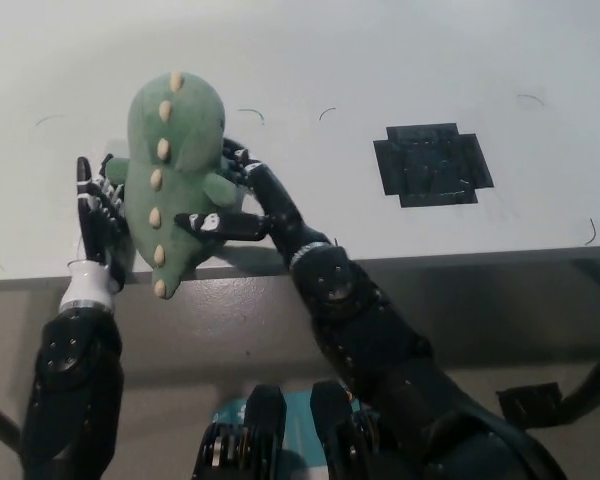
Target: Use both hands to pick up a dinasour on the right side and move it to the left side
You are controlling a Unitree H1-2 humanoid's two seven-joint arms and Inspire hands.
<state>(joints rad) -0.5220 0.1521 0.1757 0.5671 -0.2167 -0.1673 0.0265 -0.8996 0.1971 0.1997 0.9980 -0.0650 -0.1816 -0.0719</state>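
Observation:
A green plush dinosaur (pixel 175 150) with cream spikes down its back is held upright between my two hands at the left part of the white table (pixel 310 60). Its tail tip hangs past the table's front edge. My left hand (pixel 93 222) presses against its left side, partly hidden behind the plush. My black right hand (pixel 242 200) clasps it from the right, with its thumb across its back and fingers under its small arm. I cannot tell whether its base touches the table.
A black cross-shaped patch (pixel 433 163) lies on the table to the right. A few thin dark marks are scattered over the white surface. The table's front edge (pixel 460 258) runs across the picture just below the hands.

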